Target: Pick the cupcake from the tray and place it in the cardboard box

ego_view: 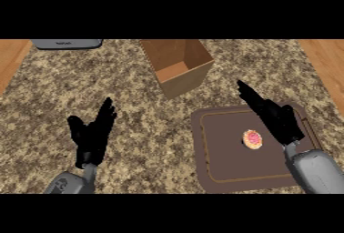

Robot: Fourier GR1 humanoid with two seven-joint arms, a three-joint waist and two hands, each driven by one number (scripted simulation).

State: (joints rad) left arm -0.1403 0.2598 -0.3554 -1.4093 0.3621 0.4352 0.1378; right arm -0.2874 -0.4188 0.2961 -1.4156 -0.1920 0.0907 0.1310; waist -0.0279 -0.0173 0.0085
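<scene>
- We see a grey, flat-looking object [67, 43] at the counter's [134, 104] far left edge, well apart from everything else, and wooden strips [326, 54] beyond both of the counter's sides.
- The cardboard box [178, 63] stands beyond the tray's [222, 164] far left corner, apart from it, with speckled counter between them.
- The cupcake [253, 139] sits on the tray, near its middle.
- Our right hand [279, 120] lies over the tray's right part, just beside the cupcake, with its fingers straight and spread narrow, pointing far-left and holding nothing.
- Our left hand [93, 136] rests at the lower left, with its fingers up and open, near no object.
- We count one cupcake, one tray, one box and two hands.
- The counter looks like mottled brown granite.
- The tray is a dark brown rounded rectangle with a raised rim.
- The box is plain tan and open-topped.
- The cupcake is small and round, pink on top.
</scene>
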